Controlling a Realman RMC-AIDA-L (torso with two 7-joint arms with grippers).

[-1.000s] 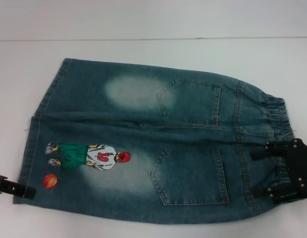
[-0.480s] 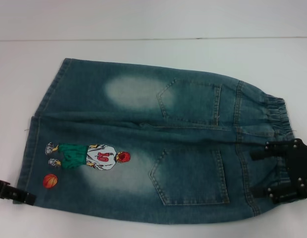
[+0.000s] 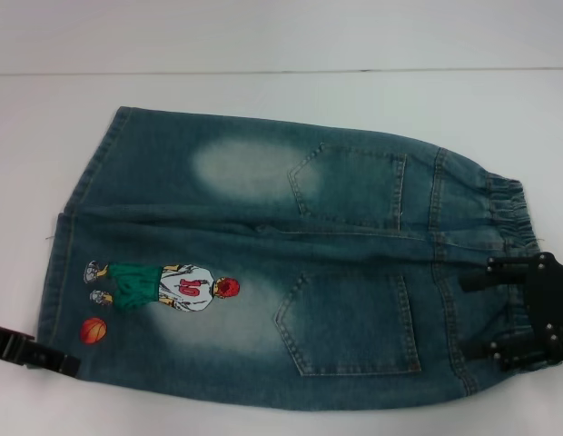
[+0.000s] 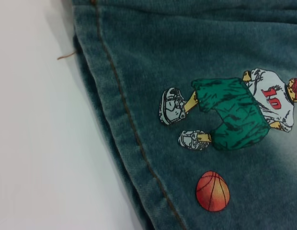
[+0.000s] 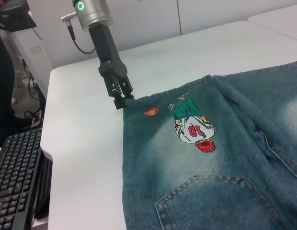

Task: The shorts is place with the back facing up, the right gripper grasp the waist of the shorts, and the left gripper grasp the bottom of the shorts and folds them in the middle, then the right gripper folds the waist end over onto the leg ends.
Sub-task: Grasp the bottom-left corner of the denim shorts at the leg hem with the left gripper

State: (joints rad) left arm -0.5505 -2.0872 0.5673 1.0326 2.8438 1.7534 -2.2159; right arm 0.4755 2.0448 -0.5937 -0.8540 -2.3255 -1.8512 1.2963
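The shorts point(image 3: 263, 263) lie flat and back up on the white table, two back pockets showing. The waist point(image 3: 504, 209) is at the right. The leg ends point(image 3: 64, 263) are at the left, beside the cartoon figure point(image 3: 163, 286) and a basketball patch point(image 3: 93, 330). My right gripper point(image 3: 486, 309) is open, its two fingers spread over the near half of the waistband with nothing between them. My left gripper point(image 3: 73, 365) reaches the near corner of the bottom of the shorts point(image 4: 124, 124); the right wrist view shows the left gripper point(image 5: 120, 103) touching that corner.
The white table point(image 3: 281, 100) extends past the shorts on every side, with a wall line behind it. A black keyboard point(image 5: 17, 177) sits on a lower surface off the table's edge, on the near side.
My left gripper has slid toward the near hem corner, now reaching its edge. The right gripper and the shorts have stayed where they were.
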